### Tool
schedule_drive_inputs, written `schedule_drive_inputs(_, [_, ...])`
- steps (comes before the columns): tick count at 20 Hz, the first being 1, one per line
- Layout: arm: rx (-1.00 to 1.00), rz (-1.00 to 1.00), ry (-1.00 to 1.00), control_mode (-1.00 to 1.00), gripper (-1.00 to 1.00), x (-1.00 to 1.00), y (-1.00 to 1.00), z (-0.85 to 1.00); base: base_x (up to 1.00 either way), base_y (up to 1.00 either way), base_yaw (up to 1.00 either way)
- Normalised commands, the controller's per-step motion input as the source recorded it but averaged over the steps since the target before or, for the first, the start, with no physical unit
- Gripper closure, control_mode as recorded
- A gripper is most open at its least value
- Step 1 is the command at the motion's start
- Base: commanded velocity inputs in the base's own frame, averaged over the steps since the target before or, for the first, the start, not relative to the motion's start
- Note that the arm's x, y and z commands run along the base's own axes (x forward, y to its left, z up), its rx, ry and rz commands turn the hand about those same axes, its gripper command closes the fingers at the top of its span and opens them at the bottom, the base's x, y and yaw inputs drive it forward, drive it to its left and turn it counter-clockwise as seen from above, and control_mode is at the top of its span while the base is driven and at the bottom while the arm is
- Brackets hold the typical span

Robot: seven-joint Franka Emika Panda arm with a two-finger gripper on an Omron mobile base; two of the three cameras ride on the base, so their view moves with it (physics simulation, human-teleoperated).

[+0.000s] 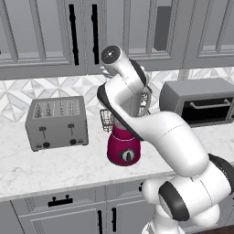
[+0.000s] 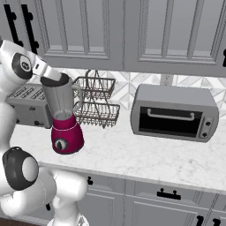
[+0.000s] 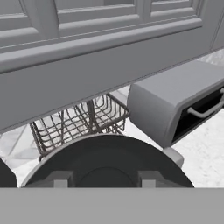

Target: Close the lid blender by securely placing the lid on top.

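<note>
Blender (image 2: 65,126) is standing on the tabletop (image 2: 145,161) before the wire basket (image 2: 95,101); the lid (image 2: 54,80) is sitting level across its jar mouth, directly beneath the jaws, which are open wide.

You face a marble counter (image 2: 145,159) below grey wall cabinets (image 2: 132,31) and a patterned tile backsplash (image 1: 55,87). On it you see a toaster (image 1: 57,122), a wire basket (image 2: 97,101) and a toaster oven (image 2: 175,112). Drawers (image 2: 167,194) run beneath.
</note>
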Motion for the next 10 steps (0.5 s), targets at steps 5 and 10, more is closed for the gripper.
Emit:
schedule_drive_inputs(5, [0.0, -0.05, 0.0, -1.0, 1.0, 0.34, 0.0, -0.36, 0.0, 0.0, 0.0])
schedule_drive_inputs(10, [0.0, -0.04, -0.02, -1.0, 1.0, 0.35, 0.0, -0.31, 0.0, 0.0, 0.0])
